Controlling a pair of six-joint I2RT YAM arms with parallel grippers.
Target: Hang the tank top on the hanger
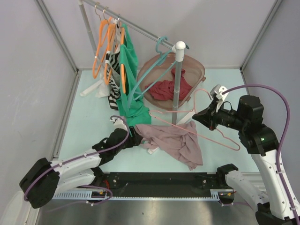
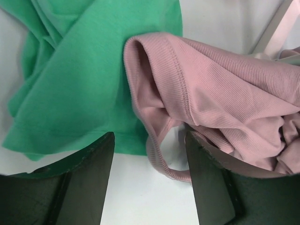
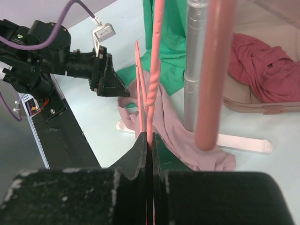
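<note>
The mauve-pink tank top (image 1: 176, 140) lies crumpled on the table in front of the rack pole. My left gripper (image 1: 136, 136) is open at its left edge. In the left wrist view a strap loop of the tank top (image 2: 164, 164) lies between the open fingers (image 2: 89, 178), touching neither clearly. My right gripper (image 1: 197, 116) is shut on the light-pink hanger (image 1: 236, 147) and holds it above the tank top's right side. In the right wrist view the hanger wire (image 3: 154, 70) rises from the closed gripper (image 3: 151, 136), with the tank top (image 3: 173, 131) beneath.
A clothes rack stands behind, its pole (image 1: 177, 84) close to the hanger. On it hang orange hangers (image 1: 105, 47), a teal hanger (image 1: 159, 47) and a green garment (image 1: 129, 84), whose hem reaches my left gripper. A basket (image 1: 197, 68) holds a dark red garment (image 1: 171, 86).
</note>
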